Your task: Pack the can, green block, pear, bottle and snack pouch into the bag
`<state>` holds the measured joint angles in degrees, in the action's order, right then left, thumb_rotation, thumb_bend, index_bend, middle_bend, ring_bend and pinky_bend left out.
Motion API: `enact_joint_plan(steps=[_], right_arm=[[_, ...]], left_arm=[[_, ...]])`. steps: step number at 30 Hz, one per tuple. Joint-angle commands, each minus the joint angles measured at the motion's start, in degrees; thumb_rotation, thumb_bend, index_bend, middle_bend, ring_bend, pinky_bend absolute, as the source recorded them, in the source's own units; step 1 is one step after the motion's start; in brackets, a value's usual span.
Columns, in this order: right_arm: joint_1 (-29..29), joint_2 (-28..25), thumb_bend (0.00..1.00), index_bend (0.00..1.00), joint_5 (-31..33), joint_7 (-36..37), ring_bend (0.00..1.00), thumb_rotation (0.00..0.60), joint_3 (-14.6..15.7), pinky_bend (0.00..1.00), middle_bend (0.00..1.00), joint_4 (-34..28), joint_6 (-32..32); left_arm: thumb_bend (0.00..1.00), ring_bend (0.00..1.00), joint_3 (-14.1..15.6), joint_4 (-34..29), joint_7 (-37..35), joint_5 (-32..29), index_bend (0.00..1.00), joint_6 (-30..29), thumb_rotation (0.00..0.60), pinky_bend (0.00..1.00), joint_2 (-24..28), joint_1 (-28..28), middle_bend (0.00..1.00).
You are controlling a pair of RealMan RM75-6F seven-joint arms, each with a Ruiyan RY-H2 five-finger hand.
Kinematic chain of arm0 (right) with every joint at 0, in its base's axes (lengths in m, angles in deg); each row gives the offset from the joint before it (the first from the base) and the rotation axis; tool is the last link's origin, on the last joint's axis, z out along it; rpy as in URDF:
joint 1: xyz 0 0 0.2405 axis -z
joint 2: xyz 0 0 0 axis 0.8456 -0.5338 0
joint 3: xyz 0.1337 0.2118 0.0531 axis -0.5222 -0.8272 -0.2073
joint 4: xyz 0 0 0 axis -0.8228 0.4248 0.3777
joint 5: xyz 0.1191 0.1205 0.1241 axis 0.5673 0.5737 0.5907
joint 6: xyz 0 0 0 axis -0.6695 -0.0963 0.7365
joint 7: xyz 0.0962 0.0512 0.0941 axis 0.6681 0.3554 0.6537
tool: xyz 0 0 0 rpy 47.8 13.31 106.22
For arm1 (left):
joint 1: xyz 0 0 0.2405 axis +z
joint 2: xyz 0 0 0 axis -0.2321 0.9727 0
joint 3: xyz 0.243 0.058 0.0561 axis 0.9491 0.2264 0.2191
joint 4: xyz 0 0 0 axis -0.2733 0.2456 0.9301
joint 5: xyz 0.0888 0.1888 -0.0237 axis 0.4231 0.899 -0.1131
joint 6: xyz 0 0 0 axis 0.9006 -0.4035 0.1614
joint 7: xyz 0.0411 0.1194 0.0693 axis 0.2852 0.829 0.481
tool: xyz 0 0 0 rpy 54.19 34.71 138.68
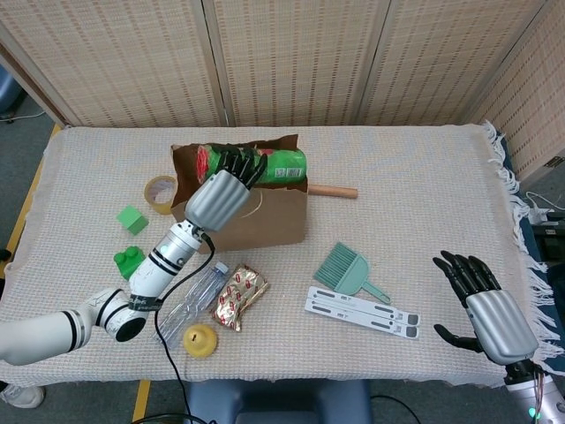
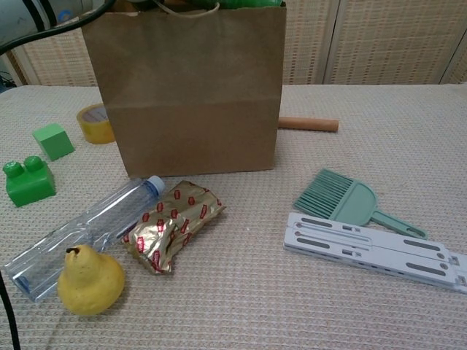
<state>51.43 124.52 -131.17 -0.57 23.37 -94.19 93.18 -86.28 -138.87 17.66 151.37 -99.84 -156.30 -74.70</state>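
My left hand (image 1: 219, 196) grips the green can (image 1: 281, 165), which lies sideways across the open mouth of the brown paper bag (image 1: 265, 216). In the chest view only a green sliver of the can shows above the bag (image 2: 190, 87). A green cube (image 1: 131, 219) and a studded green block (image 1: 127, 261) sit left of the bag. The clear bottle (image 1: 190, 300), the gold snack pouch (image 1: 240, 296) and the yellow pear (image 1: 200, 339) lie in front of it. My right hand (image 1: 485, 305) hovers open at the table's near right corner, holding nothing.
A tape roll (image 1: 160, 193) lies just left of the bag, and a wooden rod (image 1: 334, 191) sticks out behind its right side. A green hand brush (image 1: 349, 269) and a white slotted bracket (image 1: 362, 311) lie right of centre.
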Motion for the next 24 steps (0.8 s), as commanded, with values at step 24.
enact_joint_plan(steps=[24], right_arm=[[0.57,-0.29,0.10,0.00,-1.65,0.14,0.00,0.600,0.47,0.00,0.00,-0.29,1.00]], left_arm=[[0.41,0.03,0.62,-4.76,-2.99,-1.02,0.05,-2.27,0.600,0.21,4.86,1.99,0.01]])
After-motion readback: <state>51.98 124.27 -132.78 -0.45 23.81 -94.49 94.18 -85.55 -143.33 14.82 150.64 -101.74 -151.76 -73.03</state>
